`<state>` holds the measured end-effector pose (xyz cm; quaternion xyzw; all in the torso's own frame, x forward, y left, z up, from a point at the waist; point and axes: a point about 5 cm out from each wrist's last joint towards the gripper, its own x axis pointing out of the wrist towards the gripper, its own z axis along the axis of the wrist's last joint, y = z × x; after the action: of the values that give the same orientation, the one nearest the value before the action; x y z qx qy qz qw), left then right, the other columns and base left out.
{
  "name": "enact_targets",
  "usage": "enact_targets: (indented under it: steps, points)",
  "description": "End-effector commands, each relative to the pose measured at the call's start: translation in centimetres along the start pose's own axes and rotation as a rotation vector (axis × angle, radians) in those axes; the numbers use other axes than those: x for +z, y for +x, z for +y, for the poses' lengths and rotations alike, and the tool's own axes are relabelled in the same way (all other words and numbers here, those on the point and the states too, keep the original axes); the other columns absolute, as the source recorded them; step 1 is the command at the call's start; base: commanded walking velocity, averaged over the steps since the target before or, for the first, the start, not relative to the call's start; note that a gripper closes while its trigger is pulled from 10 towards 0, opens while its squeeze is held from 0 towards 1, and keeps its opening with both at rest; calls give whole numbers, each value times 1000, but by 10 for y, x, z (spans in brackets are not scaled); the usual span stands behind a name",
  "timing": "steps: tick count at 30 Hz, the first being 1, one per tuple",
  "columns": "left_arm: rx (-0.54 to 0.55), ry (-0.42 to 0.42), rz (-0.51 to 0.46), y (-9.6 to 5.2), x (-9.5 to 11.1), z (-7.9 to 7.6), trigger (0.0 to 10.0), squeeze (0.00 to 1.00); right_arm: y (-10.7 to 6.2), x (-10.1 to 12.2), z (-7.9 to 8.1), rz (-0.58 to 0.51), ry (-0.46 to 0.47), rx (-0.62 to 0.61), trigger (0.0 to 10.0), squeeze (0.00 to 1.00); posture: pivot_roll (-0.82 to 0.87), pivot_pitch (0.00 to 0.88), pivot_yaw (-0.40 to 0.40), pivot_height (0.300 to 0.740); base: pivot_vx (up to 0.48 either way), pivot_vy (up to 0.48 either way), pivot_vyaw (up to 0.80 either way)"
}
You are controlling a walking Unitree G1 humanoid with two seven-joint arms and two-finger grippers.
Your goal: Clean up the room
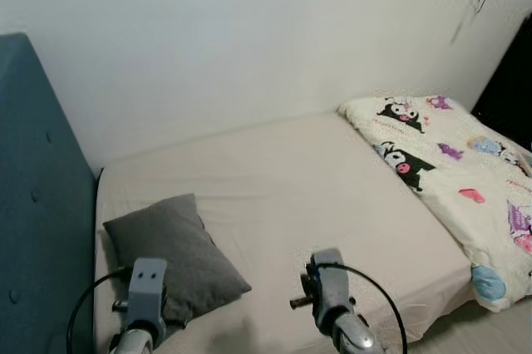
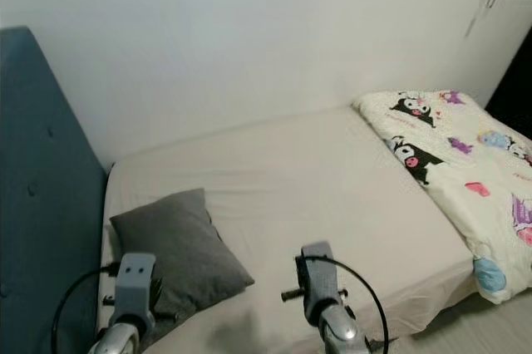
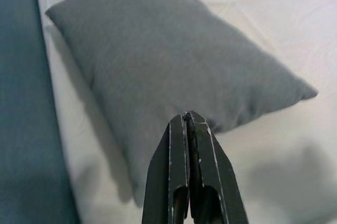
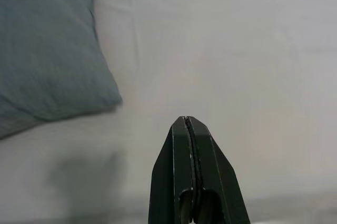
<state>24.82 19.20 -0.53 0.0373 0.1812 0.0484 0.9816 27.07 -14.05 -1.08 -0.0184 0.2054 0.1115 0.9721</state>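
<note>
White wall and teal headboard frame a bed with a cream sheet. Grey pillow lies near the bed's head-end corner, beside the headboard; cartoon-print duvet is bunched along the foot edge. Left hand, fingers together, hovers over the pillow's near edge; right hand, likewise closed, hangs above bare sheet. Risk: closed fingers would shove the pillow rather than grip it.

Both silver arms reach forward, side by side and apart, each with a black cable looping off its wrist. The left gripper has its two black fingers pressed together, tips touching, holding nothing. The right gripper is likewise closed tight and empty, its fingers meeting at the tip.
</note>
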Motion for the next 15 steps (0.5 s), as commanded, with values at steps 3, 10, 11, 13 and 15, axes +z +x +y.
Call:
enact_targets:
  steps: [3,10,11,13,15]
  points:
    - [-4,21,-3,-1,-3,0,10000,0,-4,-9,-2,17,9,-5,10000,0,-23,47,-60,740,0,0,0]
    - [-22,37,-35,-2,-2,-5,10000,0,-7,-15,2,23,-14,9,10000,0,-22,39,-61,740,0,0,0]
    - [-22,37,-35,-2,-2,-5,10000,0,-7,-15,2,23,-14,9,10000,0,-22,39,-61,740,0,0,0]
    - [-40,37,-42,-2,-2,-8,10000,0,-8,-17,3,30,-24,12,10000,0,-23,29,-63,740,0,0,0]
    - [-43,39,-43,-3,-3,-8,10000,0,-8,-18,4,32,-27,11,10000,0,-24,26,-63,740,0,0,0]
